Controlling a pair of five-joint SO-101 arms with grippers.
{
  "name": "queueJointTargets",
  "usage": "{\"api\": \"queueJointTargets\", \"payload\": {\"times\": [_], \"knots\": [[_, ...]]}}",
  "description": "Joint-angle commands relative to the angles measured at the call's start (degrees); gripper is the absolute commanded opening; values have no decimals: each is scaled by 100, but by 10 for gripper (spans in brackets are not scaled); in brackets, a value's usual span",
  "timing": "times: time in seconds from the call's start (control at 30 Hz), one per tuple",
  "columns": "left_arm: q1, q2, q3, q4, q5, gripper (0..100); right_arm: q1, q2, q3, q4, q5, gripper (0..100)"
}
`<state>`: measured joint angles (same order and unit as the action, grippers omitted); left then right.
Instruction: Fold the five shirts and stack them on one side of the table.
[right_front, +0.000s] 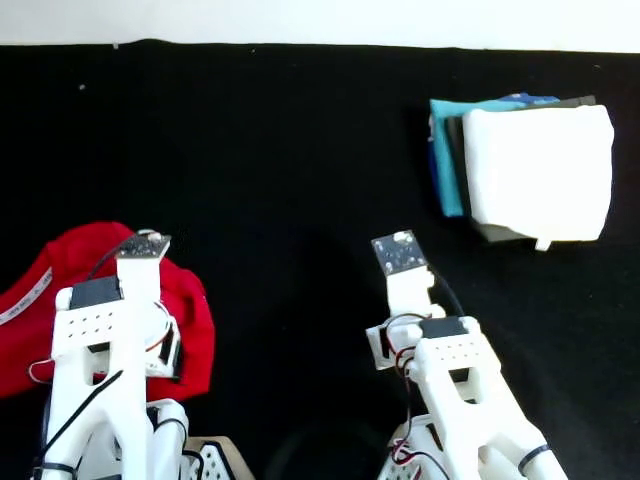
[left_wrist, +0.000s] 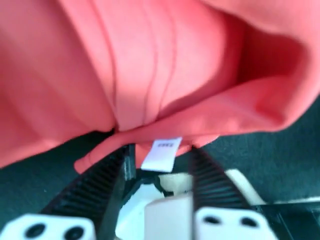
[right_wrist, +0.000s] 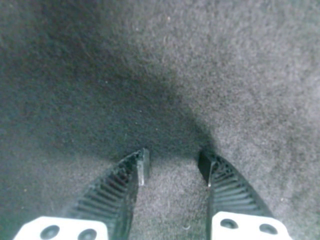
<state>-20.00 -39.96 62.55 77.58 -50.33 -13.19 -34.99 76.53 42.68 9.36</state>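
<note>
A crumpled red shirt (right_front: 85, 255) lies at the table's left front, and my left arm (right_front: 110, 320) stands over its right part. In the left wrist view the red shirt (left_wrist: 165, 65) bulges just ahead of my left gripper (left_wrist: 160, 150), which is open with the shirt's hem and a white label (left_wrist: 161, 154) between its fingertips. A stack of folded shirts sits at the back right, with a white shirt (right_front: 540, 170) on top and grey, teal (right_front: 447, 170) and blue edges showing under it. My right gripper (right_wrist: 175, 162) is open just above bare cloth, holding nothing.
A black cloth (right_front: 280, 160) covers the whole table. My right arm (right_front: 440, 355) stands at the front centre, well short of the stack. A white wall edge runs along the back.
</note>
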Motion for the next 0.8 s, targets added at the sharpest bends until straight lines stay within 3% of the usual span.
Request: {"api": "queueJointTargets", "payload": {"times": [0.0,0.2,0.43,0.6,0.77], "knots": [[-66,-119,-215,-53,-44,24,48,57,84,-101,70,209],[-57,-92,-2202,527,325,9,48,57,84,-101,70,209],[-48,593,-4796,668,818,9,48,57,84,-101,62,209],[-84,1490,-5033,1345,800,12,48,57,84,-101,53,209],[-1095,2510,-4831,1864,774,152,48,57,84,-101,53,209]]}}
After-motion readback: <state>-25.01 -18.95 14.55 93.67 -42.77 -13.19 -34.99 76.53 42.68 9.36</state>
